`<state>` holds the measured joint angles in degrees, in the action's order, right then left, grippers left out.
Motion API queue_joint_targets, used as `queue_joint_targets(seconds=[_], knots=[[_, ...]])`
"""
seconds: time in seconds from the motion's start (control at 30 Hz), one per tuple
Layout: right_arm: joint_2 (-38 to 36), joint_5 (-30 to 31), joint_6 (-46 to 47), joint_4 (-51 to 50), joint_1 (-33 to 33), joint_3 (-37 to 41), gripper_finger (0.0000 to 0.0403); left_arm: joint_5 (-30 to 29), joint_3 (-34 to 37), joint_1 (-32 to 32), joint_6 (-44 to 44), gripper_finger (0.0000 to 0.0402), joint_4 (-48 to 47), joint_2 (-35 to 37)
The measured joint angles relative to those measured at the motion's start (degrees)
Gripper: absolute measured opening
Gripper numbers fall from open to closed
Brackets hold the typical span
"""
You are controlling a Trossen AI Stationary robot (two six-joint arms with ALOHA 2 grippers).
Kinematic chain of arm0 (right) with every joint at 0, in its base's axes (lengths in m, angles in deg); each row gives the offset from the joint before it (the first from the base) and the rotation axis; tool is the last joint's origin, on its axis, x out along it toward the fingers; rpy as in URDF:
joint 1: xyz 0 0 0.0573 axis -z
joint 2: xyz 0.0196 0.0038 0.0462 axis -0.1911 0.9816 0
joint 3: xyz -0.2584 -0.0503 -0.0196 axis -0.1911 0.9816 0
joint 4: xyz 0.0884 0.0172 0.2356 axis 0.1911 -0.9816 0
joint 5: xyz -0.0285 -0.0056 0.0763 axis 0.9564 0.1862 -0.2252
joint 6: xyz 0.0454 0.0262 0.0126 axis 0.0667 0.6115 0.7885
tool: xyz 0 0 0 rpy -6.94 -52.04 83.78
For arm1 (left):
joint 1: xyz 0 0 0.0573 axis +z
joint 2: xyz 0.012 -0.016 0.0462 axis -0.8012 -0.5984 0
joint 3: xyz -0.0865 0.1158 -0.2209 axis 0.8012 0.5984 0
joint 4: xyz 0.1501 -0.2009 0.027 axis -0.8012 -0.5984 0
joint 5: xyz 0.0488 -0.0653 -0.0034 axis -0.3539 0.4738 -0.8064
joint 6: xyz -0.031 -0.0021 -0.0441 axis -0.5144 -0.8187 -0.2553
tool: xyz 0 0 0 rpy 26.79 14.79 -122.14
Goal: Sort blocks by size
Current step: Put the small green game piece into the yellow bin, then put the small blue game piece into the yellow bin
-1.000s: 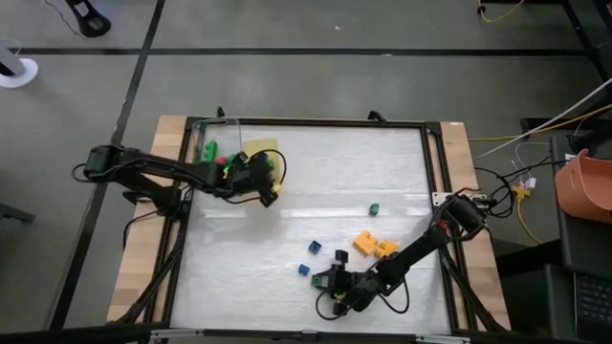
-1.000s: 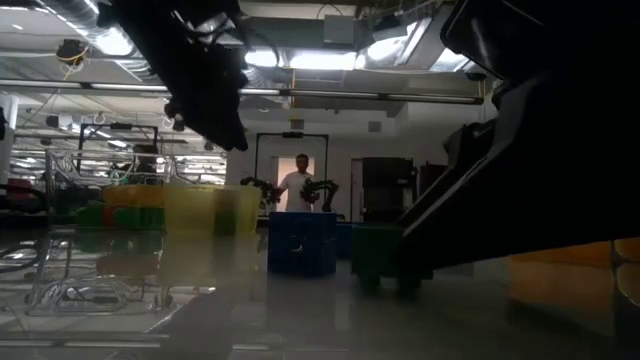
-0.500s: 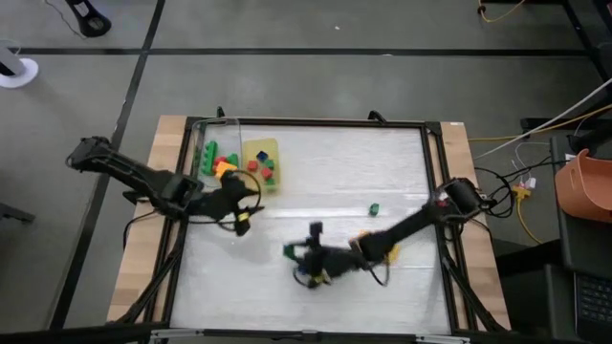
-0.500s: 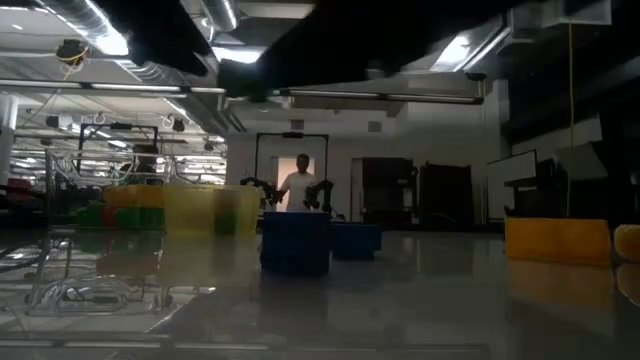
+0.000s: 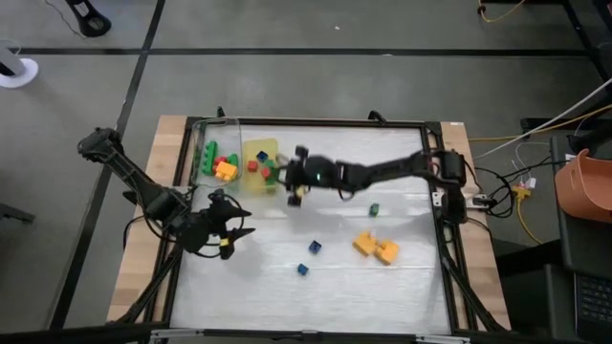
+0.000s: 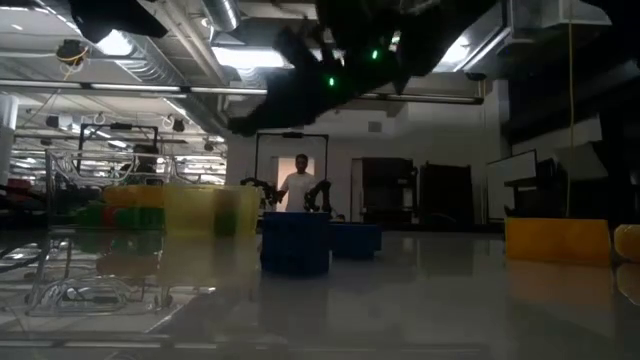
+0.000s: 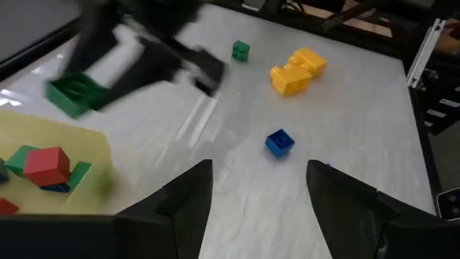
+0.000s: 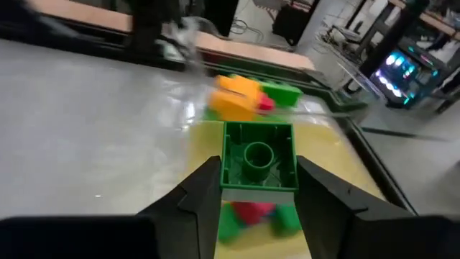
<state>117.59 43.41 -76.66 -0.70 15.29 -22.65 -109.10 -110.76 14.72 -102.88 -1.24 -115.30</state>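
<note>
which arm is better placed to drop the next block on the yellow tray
Right. Its gripper already holds a green block at the yellow tray; the left gripper is open, empty and nearer the table's front.

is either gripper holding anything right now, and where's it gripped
The right gripper holds a small green block, pinched by its two opposite sides, hollow underside facing up, over the yellow tray. The left gripper is open and empty.

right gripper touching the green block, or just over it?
Touching. In the right wrist view the green block sits clamped between the right gripper's two fingers, held above the yellow tray.
</note>
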Motion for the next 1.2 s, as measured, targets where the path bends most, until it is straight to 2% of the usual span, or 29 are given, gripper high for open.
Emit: queue_joint_targets(seconds=[0.2,0.33,0.73,1.03,1.2], knots=[[1.17,-9.68,0.09,4.37,7.85,0.09,0.0151,-2.36,0.00,-0.06,-0.66,0.0211,-0.26,-0.90],[2.46,-13.04,0.22,8.82,10.01,0.01,0.0151,-2.71,0.00,0.29,-0.90,0.0211,-0.75,-1.90],[8.48,-13.06,1.68,8.92,10.35,-6.64,0.0155,-2.93,0.00,0.70,-2.41,0.0211,-0.95,-5.92],[11.11,-10.20,4.71,3.18,10.36,-12.24,0.0223,-2.92,0.00,0.69,-2.63,0.0211,-0.70,-8.85],[11.11,-9.41,4.75,0.71,10.38,-13.34,0.0240,-2.89,0.00,0.63,-3.44,0.0211,-0.53,-10.36]])
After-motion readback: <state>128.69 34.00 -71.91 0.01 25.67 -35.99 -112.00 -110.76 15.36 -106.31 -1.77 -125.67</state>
